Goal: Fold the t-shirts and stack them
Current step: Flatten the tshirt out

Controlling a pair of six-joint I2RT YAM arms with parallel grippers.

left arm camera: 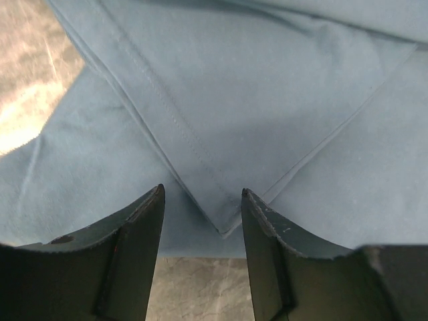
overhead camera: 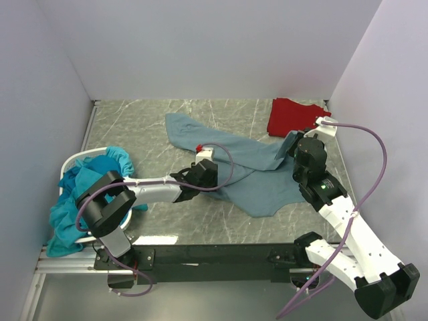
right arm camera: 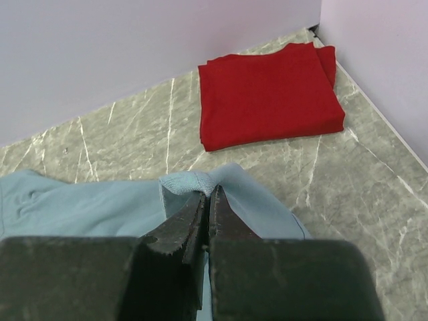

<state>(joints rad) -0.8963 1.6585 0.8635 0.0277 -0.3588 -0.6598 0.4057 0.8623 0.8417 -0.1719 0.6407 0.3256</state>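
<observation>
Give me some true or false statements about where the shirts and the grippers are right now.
1. The red t-shirt lies folded in the far right corner. True.
2. The left gripper is shut on the blue t-shirt. False: it is open, over a corner of that cloth.
3. The right gripper is shut on the blue t-shirt's edge. True.
4. The teal t-shirts are stacked on the red one. False: they are heaped in the white basket on the left.
</observation>
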